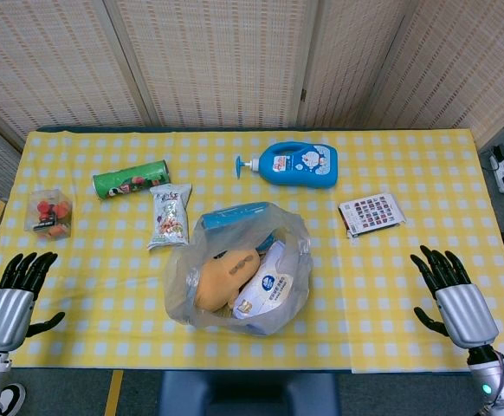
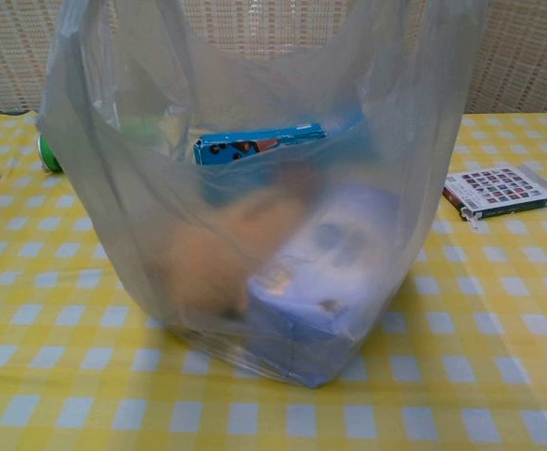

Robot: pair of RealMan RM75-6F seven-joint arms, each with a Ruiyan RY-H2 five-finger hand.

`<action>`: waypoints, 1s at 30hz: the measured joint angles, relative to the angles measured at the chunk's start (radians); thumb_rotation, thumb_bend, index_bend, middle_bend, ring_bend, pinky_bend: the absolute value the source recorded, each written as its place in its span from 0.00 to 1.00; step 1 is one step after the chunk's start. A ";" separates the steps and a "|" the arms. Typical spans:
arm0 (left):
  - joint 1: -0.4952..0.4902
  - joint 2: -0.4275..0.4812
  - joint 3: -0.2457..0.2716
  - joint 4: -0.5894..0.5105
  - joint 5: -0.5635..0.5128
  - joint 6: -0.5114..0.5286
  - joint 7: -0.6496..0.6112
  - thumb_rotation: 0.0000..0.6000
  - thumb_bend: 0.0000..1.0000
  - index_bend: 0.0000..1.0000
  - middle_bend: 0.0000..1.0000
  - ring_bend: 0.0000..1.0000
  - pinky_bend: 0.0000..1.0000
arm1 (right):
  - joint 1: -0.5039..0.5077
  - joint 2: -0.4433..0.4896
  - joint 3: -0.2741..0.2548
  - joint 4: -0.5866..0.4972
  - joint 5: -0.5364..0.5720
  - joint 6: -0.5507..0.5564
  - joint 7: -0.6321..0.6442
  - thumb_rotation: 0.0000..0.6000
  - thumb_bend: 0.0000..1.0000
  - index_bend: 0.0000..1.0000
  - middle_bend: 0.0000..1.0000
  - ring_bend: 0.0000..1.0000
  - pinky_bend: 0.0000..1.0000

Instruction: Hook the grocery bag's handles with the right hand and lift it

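A clear plastic grocery bag (image 1: 235, 282) stands in the middle of the yellow checked table (image 1: 408, 225). It holds an orange plush toy, a white and blue pack and a blue box. In the chest view the bag (image 2: 255, 216) fills most of the frame, and its handles run up out of the top edge. My right hand (image 1: 453, 296) is held over the table's near right corner, fingers spread, holding nothing, well right of the bag. My left hand (image 1: 14, 299) is held over the near left corner, fingers apart and empty. Neither hand shows in the chest view.
Behind the bag lie a blue pump bottle (image 1: 297, 165), a green chip can (image 1: 131, 178) and a snack packet (image 1: 169, 215). A clear box of red sweets (image 1: 50, 213) sits at far left. A flat colourful card pack (image 1: 371, 213) lies right of the bag.
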 measured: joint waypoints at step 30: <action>-0.014 -0.007 -0.020 0.029 -0.020 -0.040 -0.030 1.00 0.14 0.03 0.14 0.09 0.00 | 0.256 -0.018 -0.080 0.158 -0.404 0.185 1.071 1.00 0.29 0.00 0.00 0.00 0.00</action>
